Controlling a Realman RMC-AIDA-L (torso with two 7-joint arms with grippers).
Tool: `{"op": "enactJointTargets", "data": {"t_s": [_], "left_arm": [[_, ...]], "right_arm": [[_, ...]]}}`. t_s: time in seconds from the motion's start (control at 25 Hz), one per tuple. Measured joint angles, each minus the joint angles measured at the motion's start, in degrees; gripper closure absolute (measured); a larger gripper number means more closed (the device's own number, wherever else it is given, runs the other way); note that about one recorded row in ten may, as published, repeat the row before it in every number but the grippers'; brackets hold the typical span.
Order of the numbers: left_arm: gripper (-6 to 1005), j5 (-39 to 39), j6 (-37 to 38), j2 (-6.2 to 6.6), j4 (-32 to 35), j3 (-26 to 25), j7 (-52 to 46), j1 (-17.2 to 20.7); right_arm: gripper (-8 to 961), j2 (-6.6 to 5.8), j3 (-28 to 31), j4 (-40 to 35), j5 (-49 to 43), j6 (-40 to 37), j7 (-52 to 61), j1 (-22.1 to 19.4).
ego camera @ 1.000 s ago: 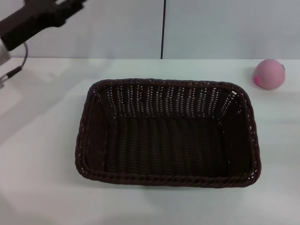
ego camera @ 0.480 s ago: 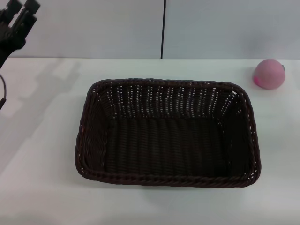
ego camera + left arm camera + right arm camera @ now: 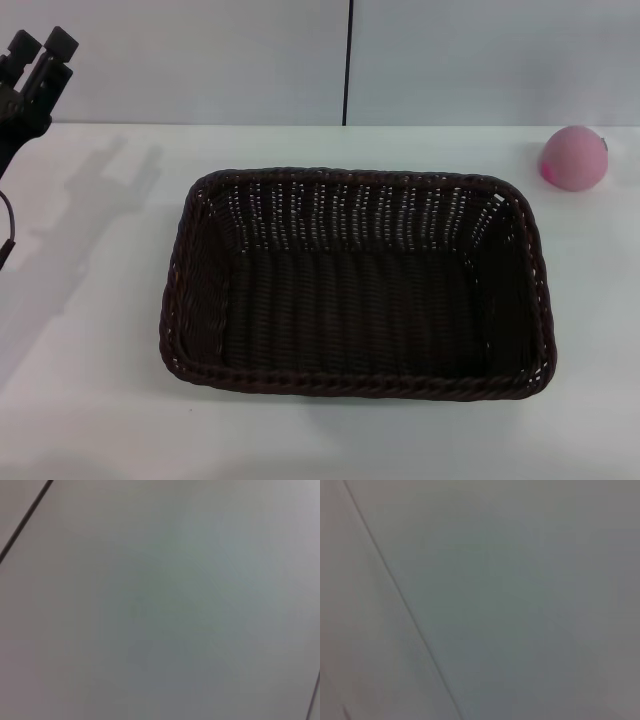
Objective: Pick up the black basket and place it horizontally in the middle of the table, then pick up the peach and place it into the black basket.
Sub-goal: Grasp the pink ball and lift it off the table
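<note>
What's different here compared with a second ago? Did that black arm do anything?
The left gripper swung away from above the table's far left toward the left edge of the head view, where it now sits raised, holding nothing. The black basket and the peach lie where they were on the table, the basket empty. The right arm is out of sight.

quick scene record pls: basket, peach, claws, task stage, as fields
black basket: lying lengthwise across the middle of the table, upright, empty
peach: on the table, far right, beyond the basket's right rear corner, apart from it
left claw: raised at the far left edge, fingers apart, holding nothing
right claw: not in view
task stage: basket placed; peach not yet picked
</note>
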Motion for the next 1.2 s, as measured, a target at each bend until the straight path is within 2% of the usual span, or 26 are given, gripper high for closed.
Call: {"op": "enactJointTargets", "data": {"t_s": [0.16, 0.28, 0.48, 0.64, 0.96, 1.2], "left_arm": [[403, 0.02, 0.96, -0.04, -0.98, 0.01, 0.02, -0.07], [403, 0.02, 1.09, -0.05, -1.1, 0.02, 0.02, -0.08], [403, 0.02, 1.79, -0.06, -1.43, 0.02, -0.08, 0.0], [402, 0.09, 1.9, -0.13, -2.22, 0.02, -0.01, -0.12], [404, 0.01, 2.48, -0.1, -2.89, 0.0, -0.03, -0.45], [407, -0.03, 2.82, -0.12, -2.9, -0.06, -0.52, -0.51]], "right_arm": [[431, -0.21, -0.26, -6.92, -12.74, -1.49, 9.39, 3.67], [425, -0.44, -0.29, -8.62, -16.75, -3.37, 11.55, 5.24], [224, -2.08, -0.32, -10.47, -29.15, -6.72, 17.54, 10.3], [220, -2.9, -1.85, -9.1, -38.55, -7.48, 19.01, 14.09], [216, -2.39, -8.61, -5.95, -47.09, -2.91, 19.1, 16.03], [215, -2.19, -9.31, -0.91, -50.08, 1.54, 19.11, 17.9]]}}
